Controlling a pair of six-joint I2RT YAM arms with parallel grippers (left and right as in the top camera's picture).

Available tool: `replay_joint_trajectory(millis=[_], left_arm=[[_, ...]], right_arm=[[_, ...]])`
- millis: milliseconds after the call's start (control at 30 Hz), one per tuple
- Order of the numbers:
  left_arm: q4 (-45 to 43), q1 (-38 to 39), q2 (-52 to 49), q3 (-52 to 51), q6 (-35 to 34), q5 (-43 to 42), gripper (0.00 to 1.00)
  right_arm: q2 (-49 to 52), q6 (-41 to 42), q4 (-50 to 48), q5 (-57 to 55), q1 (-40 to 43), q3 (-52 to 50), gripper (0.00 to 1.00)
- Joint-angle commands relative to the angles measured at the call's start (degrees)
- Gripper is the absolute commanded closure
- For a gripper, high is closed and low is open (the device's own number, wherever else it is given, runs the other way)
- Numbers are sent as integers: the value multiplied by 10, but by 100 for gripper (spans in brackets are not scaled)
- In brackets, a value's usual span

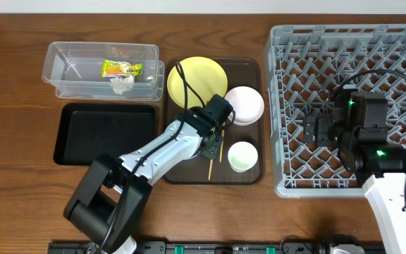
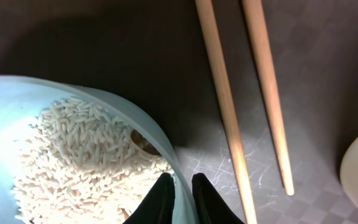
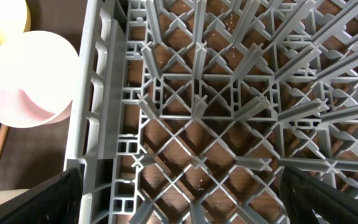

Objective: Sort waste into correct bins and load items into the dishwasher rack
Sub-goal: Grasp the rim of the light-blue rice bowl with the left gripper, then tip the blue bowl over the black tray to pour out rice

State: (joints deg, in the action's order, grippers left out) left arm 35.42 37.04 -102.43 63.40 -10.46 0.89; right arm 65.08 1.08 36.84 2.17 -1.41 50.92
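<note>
light-blue round bowl [image 2: 11,106] of loose white rice [image 2: 86,155], on the dark-brown serving tray [image 2: 135,50], has its rim pinched by the left gripper [image 2: 183,188] (right gripper [image 3: 185,200] wide over grey lattice rack [image 3: 104,93]); next probably wants a level lift binward.

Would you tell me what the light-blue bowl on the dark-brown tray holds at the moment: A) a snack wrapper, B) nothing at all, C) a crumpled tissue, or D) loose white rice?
D: the left wrist view shows a heap of white rice lying inside the light-blue bowl, whose rim runs between the fingers of the left gripper.
</note>
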Motion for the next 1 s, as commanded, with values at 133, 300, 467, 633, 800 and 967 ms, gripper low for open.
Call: replay_joint_trajectory(millis=[133, 300, 467, 633, 800, 967], left_arm=[[-1, 0, -5, -10, -3, 15, 94], [0, 0, -5, -10, -10, 15, 94], [14, -1, 12, 3, -10, 15, 94], [46, -15, 59, 30, -6, 9, 94], [59, -51, 121, 37, 19, -68, 94], [73, -127, 160, 37, 19, -141, 94]], right_arm=[[-7, 6, 1, 5, 7, 12, 2], [-7, 6, 1, 5, 7, 12, 1], [-7, 6, 1, 5, 7, 12, 1], [-7, 6, 1, 5, 7, 12, 1], [-7, 6, 0, 5, 7, 12, 1], [-7, 6, 0, 5, 7, 12, 1]])
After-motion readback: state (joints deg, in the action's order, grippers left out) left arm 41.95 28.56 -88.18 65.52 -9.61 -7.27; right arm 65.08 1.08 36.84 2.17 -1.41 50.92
